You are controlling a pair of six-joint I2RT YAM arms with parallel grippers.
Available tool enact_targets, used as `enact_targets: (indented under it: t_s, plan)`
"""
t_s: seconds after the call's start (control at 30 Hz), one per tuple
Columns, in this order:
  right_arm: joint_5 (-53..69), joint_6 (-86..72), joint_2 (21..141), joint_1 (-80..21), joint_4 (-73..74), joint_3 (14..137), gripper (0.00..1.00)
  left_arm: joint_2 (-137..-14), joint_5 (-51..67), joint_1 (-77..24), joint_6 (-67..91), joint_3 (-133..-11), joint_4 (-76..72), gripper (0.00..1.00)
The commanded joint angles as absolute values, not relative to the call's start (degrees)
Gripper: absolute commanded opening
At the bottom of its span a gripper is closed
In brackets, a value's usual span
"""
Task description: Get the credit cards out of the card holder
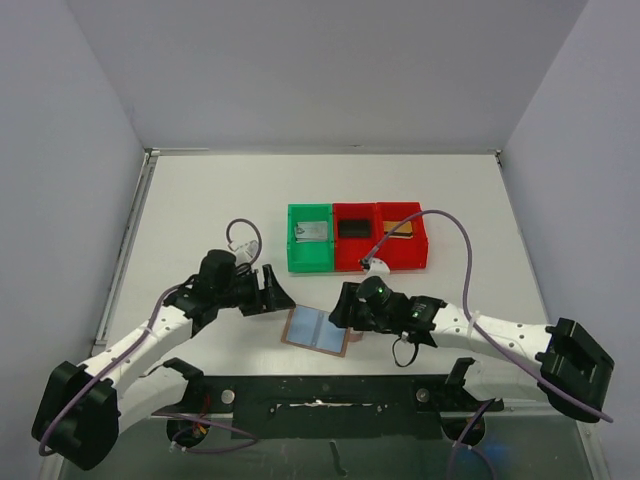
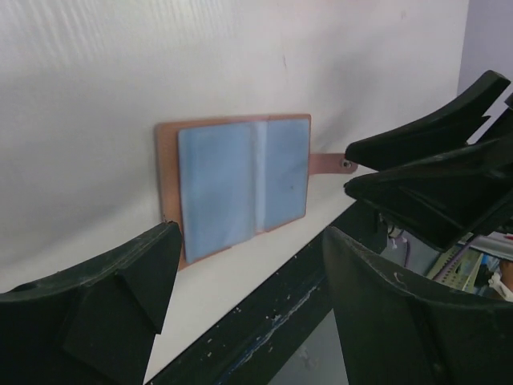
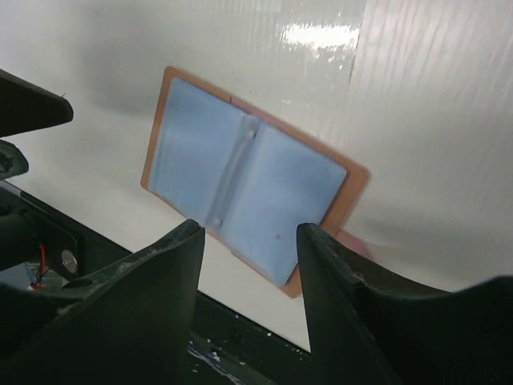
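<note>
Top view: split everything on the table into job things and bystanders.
Job: wallet, silver card, black card, gold card.
Bystanders: green bin, red bins, which only hold the cards.

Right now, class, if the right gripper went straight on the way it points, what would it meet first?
Probably the card holder, lying open on the table and framed between the open fingers of the right gripper. Nothing shows in between, though depth is unclear.
</note>
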State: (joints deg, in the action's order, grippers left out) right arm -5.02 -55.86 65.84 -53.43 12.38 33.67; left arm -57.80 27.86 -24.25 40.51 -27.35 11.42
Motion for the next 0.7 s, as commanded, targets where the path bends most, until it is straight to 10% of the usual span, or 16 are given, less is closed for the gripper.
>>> enact_targets:
  t_s: [0.0, 0.67]
  plan:
    - [-14.5, -70.9, 67.0, -59.7, 9.9, 33.4, 0.50, -58.6, 23.2, -29.6, 44.6, -27.0, 8.5, 0.69]
    - [-15.6, -80.0, 72.4, -63.3, 10.4, 30.4, 0.45, -68.5, 19.8, -35.5, 43.8, -29.5, 6.2, 0.58]
